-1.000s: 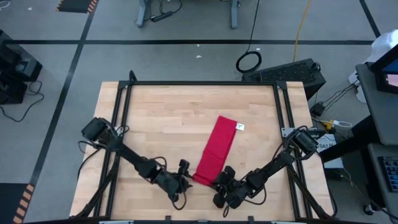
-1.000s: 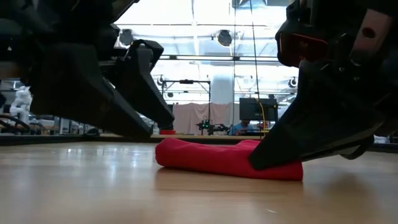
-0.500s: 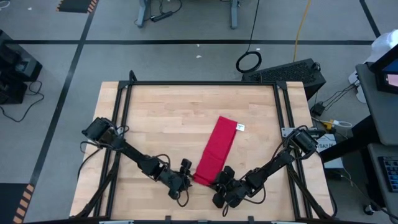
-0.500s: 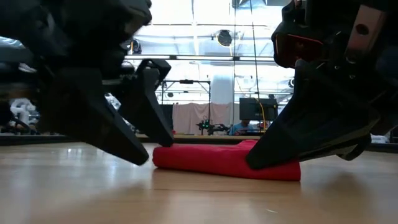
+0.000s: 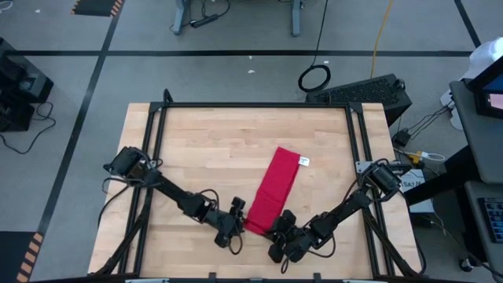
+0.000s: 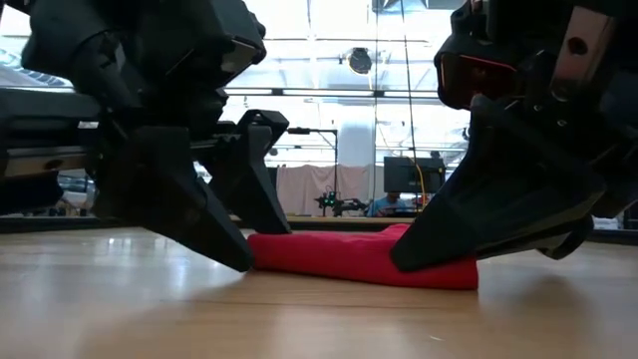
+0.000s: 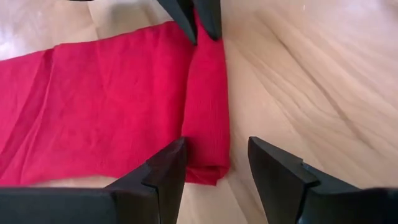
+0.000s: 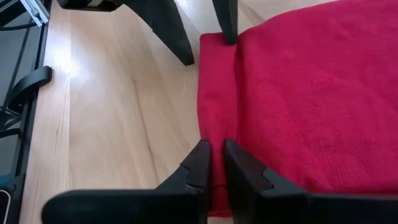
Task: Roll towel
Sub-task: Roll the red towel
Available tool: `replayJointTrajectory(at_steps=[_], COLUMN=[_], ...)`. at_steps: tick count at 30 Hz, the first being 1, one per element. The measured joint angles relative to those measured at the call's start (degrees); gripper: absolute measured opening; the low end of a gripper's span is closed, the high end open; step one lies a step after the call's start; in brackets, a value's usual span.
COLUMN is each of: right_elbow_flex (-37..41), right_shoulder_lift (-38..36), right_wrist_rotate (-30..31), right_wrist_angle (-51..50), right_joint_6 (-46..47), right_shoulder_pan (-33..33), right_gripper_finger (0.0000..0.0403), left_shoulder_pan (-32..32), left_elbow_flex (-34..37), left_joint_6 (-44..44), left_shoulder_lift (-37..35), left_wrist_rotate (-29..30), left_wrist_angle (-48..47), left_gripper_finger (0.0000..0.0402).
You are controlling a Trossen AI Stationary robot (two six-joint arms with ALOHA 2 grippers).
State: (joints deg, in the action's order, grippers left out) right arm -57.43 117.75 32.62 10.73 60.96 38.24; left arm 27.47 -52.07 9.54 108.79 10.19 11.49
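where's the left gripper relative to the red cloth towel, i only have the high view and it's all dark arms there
Observer: The left gripper straddles the near corner of the red cloth towel's rolled end, fingers open.
Operator: and the right one
Observer: The right gripper is shut, pinching the rolled edge at the opposite corner.
Operator: how thick is the roll
Observer: From the low view, just a low red ridge on the wooden table, one fold or so.
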Motion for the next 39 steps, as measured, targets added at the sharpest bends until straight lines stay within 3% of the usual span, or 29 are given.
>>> replayJointTrajectory(at_steps=[4, 14, 17, 25, 28, 34, 39], right_elbow_flex=[0.00, 0.02, 0.10, 0.15, 0.17, 0.15, 0.09], right_shoulder_lift=[0.02, -0.02, -0.94, -5.81, -5.86, -4.98, -4.94], right_wrist_rotate=[-0.04, -0.07, 0.27, 3.79, 4.15, 7.47, 8.04], right_wrist_angle=[1.21, 1.78, 1.14, 0.68, 0.61, 0.73, 0.92], right_joint_6=[-0.32, -2.80, -7.96, -24.75, -26.37, -27.57, -28.46], right_shoulder_pan=[-0.02, -0.02, 0.24, 2.78, 4.04, 5.18, 5.02], right_gripper_finger=[0.0025, 0.0039, 0.0054, 0.0126, 0.0152, 0.0175, 0.0176], left_shoulder_pan=[-1.07, -2.88, -3.58, -7.68, -9.62, -12.59, -14.26], left_elbow_flex=[-0.02, -0.17, -0.18, -0.20, -0.12, 0.00, 0.00], left_joint_6=[-0.43, -4.92, -9.18, -25.14, -31.11, -35.11, -37.37], left_shoulder_lift=[0.52, 1.22, 1.19, 1.18, 1.28, 1.36, 1.36], left_wrist_rotate=[-1.51, -4.61, -6.94, -21.67, -27.12, -33.09, -33.76], left_wrist_angle=[0.58, 0.37, -0.05, -1.03, -0.48, 0.15, 0.22], left_gripper_finger=[0.0157, 0.0013, 0.0017, 0.0023, 0.0023, 0.0024, 0.0024])
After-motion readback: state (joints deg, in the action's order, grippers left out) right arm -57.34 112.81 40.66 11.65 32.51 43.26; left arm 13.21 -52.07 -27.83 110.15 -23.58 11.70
